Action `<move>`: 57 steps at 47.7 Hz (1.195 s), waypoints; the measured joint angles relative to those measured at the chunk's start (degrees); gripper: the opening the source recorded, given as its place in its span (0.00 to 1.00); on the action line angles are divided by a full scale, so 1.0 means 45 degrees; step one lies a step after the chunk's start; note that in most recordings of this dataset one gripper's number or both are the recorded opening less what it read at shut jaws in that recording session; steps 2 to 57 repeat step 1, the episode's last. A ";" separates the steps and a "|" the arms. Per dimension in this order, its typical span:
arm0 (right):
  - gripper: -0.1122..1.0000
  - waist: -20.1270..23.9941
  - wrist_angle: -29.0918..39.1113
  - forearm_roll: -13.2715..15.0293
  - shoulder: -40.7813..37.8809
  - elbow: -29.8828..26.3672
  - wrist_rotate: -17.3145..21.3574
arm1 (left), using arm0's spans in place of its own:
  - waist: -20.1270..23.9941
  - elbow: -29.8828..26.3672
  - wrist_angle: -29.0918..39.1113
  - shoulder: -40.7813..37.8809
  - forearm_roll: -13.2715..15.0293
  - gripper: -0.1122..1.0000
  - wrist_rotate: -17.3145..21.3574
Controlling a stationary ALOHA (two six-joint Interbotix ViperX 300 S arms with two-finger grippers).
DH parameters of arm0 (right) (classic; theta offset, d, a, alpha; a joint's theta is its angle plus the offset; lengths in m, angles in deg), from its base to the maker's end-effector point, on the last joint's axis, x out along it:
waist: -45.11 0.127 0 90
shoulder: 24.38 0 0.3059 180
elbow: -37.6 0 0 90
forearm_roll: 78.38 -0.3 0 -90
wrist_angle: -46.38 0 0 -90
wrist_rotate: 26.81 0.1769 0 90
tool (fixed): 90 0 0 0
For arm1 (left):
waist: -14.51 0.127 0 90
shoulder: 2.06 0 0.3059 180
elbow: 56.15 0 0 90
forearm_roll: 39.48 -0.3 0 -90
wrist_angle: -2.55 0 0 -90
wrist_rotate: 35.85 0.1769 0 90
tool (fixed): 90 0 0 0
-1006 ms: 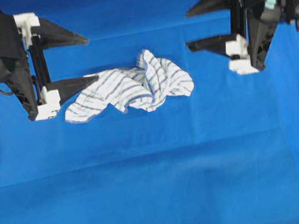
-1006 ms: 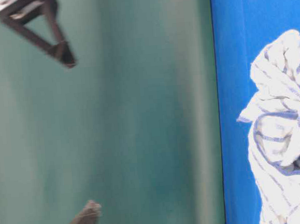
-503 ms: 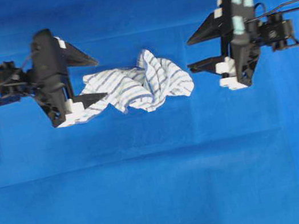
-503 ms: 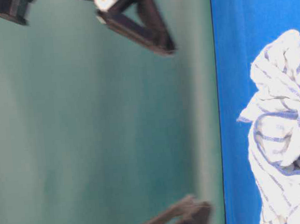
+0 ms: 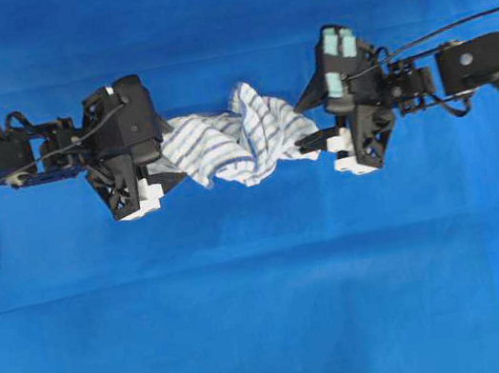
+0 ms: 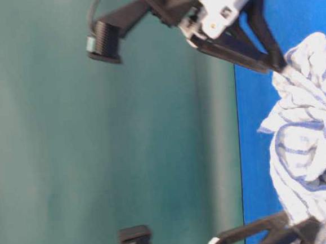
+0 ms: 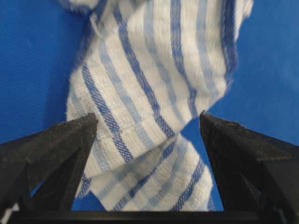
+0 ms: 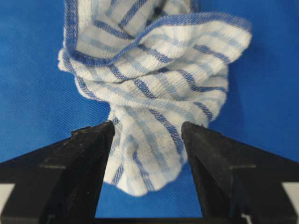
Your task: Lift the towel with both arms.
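Jaws of our left gripper [image 7: 148, 122] stand spread, the striped towel [image 5: 232, 139] lying between them on the blue sheet [image 5: 273, 318]; our right gripper [image 8: 147, 129] likewise straddles its other end, unclenched.

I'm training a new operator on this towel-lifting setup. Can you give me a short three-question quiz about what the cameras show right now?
1. True or false: the left gripper is shut on the towel.
2. Multiple choice: where does the towel lie? A) crumpled on the blue sheet between the two arms; B) spread flat in a corner; C) hanging in the air.
3. Fill in: in the right wrist view, an end of the towel sits ____ the open fingers of the right gripper.

Key: 1 false, both grippers are open; 2 A; 3 between.
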 measured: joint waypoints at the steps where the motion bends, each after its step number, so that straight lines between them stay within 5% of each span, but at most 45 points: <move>1: 0.67 0.0000 -0.0039 0.0000 -0.0156 -0.0059 0.0000 | 0.0000 0.0000 0.0000 -0.0078 0.0000 0.87 0.0000; 57: 0.67 0.0000 -0.0039 0.0000 -0.0156 -0.0059 0.0000 | 0.0000 0.0000 0.0000 -0.0078 0.0000 0.87 0.0000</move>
